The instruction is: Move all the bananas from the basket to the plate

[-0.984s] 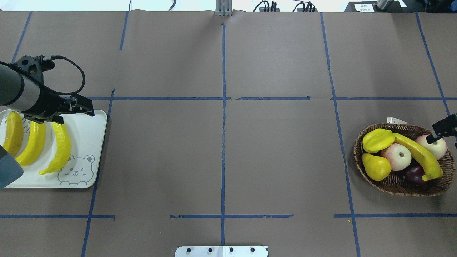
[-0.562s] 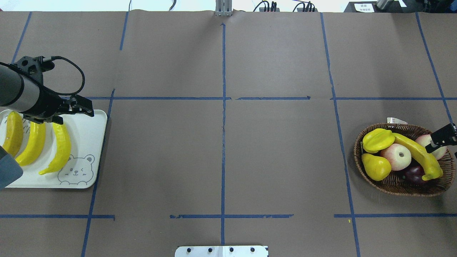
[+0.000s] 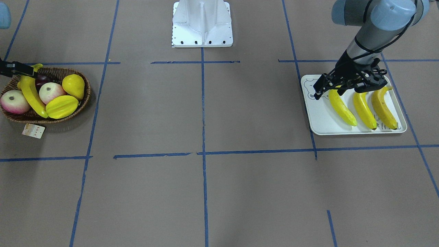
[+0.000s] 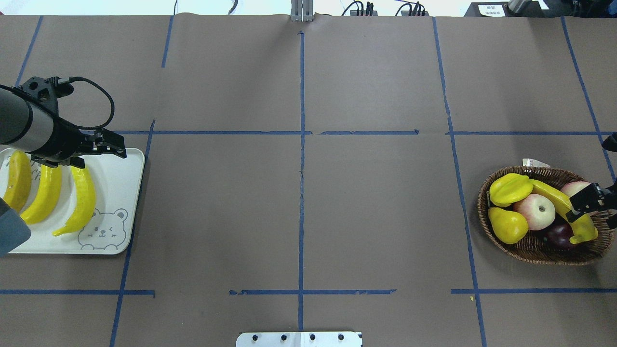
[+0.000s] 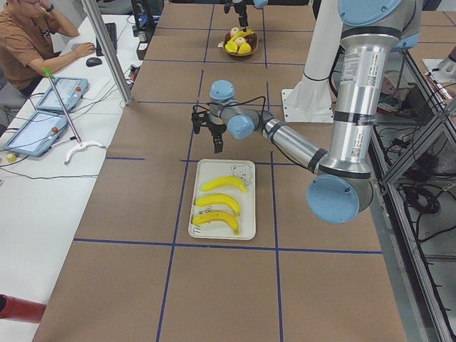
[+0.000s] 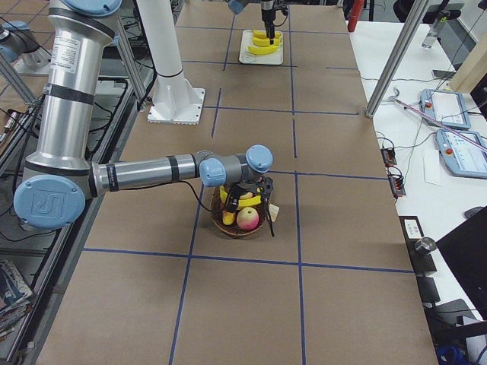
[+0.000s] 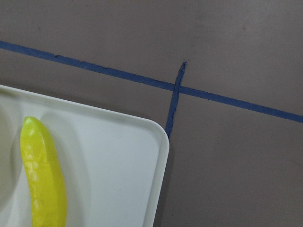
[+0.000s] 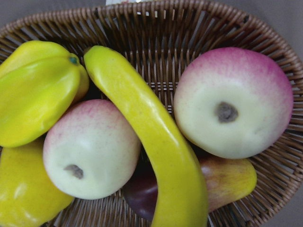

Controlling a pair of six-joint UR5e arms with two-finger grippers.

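Observation:
Three bananas [image 4: 82, 197] lie side by side on the white bear-print plate [image 4: 115, 193] at the table's left; they also show in the front view [image 3: 363, 109]. My left gripper [image 4: 103, 158] hovers over the plate's far edge, open and empty. A fourth banana [image 4: 554, 197] lies diagonally across the fruit in the brown wicker basket [image 4: 483, 207] at the right, also in the right wrist view [image 8: 156, 142]. My right gripper [image 4: 585, 203] is open just above this banana's middle. Only one of its fingers shows.
In the basket lie a starfruit [image 4: 511, 189], a yellow pear [image 4: 507, 225], two pink-white apples [image 4: 535, 211], and a dark plum [image 4: 559, 236]. A paper tag [image 4: 535, 163] lies behind the basket. The robot base plate [image 4: 299, 339] is at the near edge. Blue tape lines cross the brown table.
My right gripper has moved from over the far-right apple toward me and now hangs over the banana in the basket. The left arm has barely moved.

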